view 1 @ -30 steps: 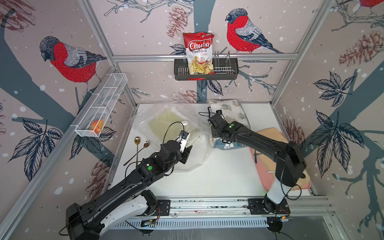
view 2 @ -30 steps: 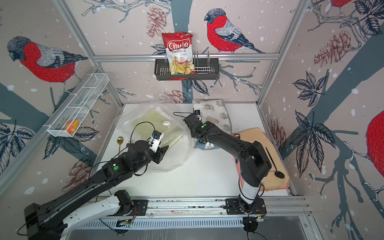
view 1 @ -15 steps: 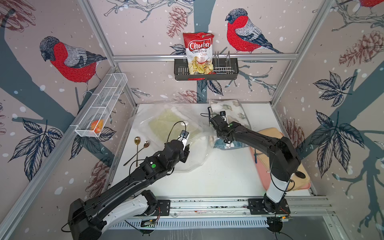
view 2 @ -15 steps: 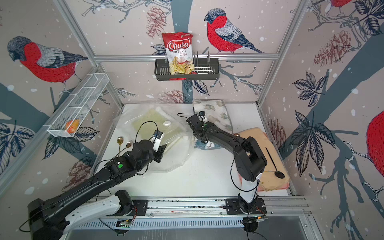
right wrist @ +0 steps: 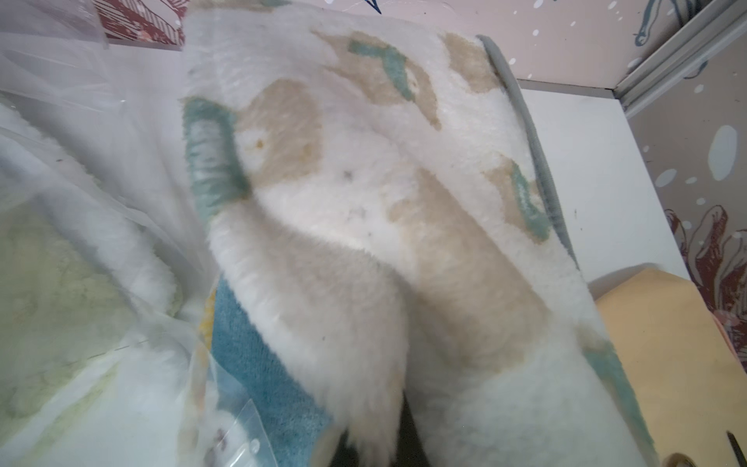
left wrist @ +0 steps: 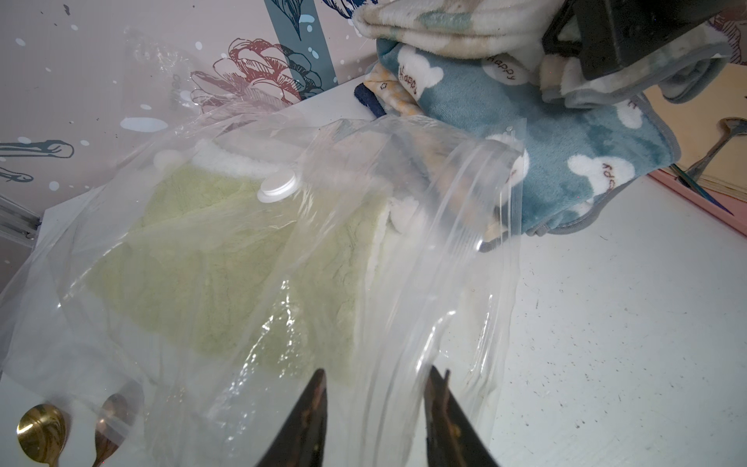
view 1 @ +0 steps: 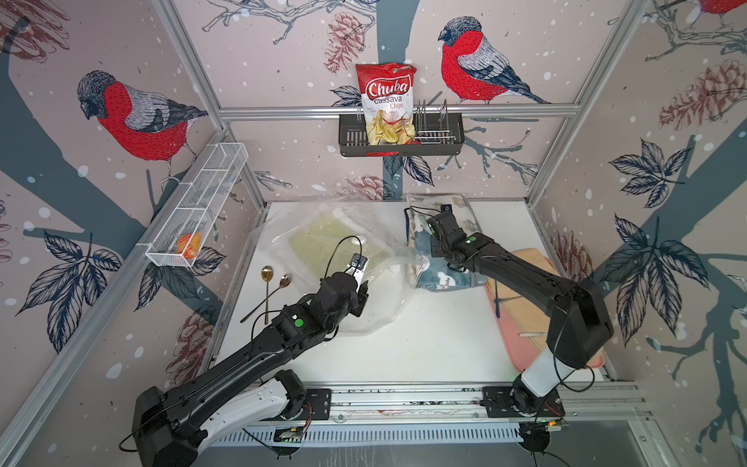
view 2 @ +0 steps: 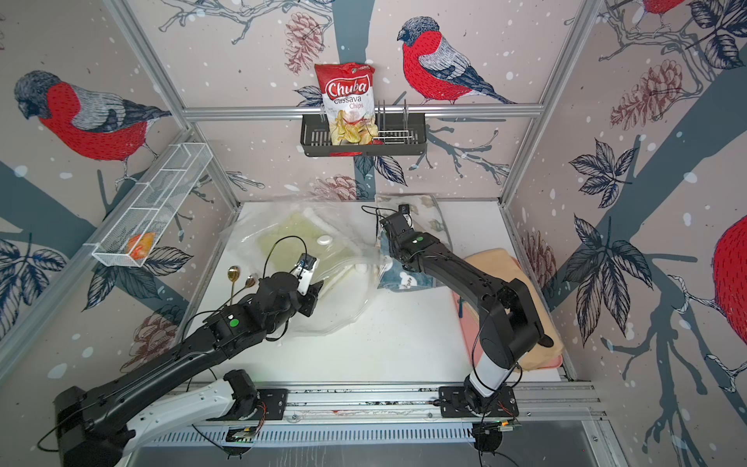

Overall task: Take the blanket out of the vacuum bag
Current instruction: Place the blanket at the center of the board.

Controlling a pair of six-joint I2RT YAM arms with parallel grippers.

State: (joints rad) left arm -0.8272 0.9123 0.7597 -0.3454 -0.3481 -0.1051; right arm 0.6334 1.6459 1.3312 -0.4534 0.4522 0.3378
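Hovering nearest, the left gripper (left wrist: 376, 370) had its jaws apart over the one bag (view 1: 384, 307), left-centre, with one green blanket (view 1: 323, 242) inside. Two spoons (view 1: 266, 274) lay left. Farther right, the right gripper (view 1: 431, 236), jaws apart a second earlier, had clamped the white patterned blanket (view 1: 438, 275) at the bag's mouth.

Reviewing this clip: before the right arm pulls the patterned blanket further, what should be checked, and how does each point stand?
1. Right gripper shut on the patterned blanket: ok, closed in its white fleece.
2. Left gripper pinning the vacuum bag: not ok, jaws apart with loose film between them.
3. Blue blanket free of the bag mouth: not ok, the zip edge drapes over its blue corner.
4. Green blanket well inside the bag: ok, flat under the valve cap.
5. Room to pull toward the robot's right: cannot tell, the pink tray lies on that side.
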